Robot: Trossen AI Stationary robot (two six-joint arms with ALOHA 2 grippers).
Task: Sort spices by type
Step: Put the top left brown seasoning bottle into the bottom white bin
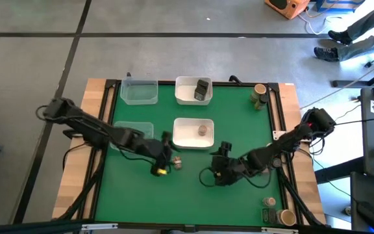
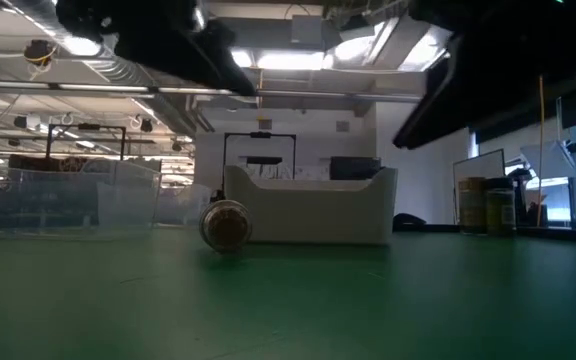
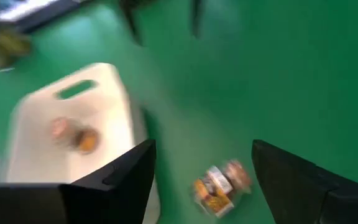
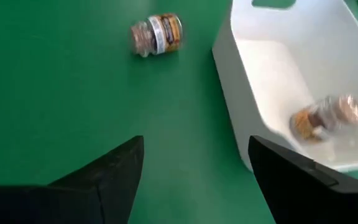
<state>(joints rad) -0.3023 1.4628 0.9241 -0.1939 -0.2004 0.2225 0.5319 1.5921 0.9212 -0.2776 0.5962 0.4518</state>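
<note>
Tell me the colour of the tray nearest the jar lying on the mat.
White. The tray shows best in the right wrist view, beside the fallen jar.

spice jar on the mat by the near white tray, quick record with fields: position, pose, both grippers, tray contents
jar: small spice jar on the green mat, outside the near white tray
pose: lying on its side
left gripper: jaws open, over the jar, not gripping it
right gripper: jaws open, empty
near tray contents: one similar jar
far white tray: one dark tin
</note>
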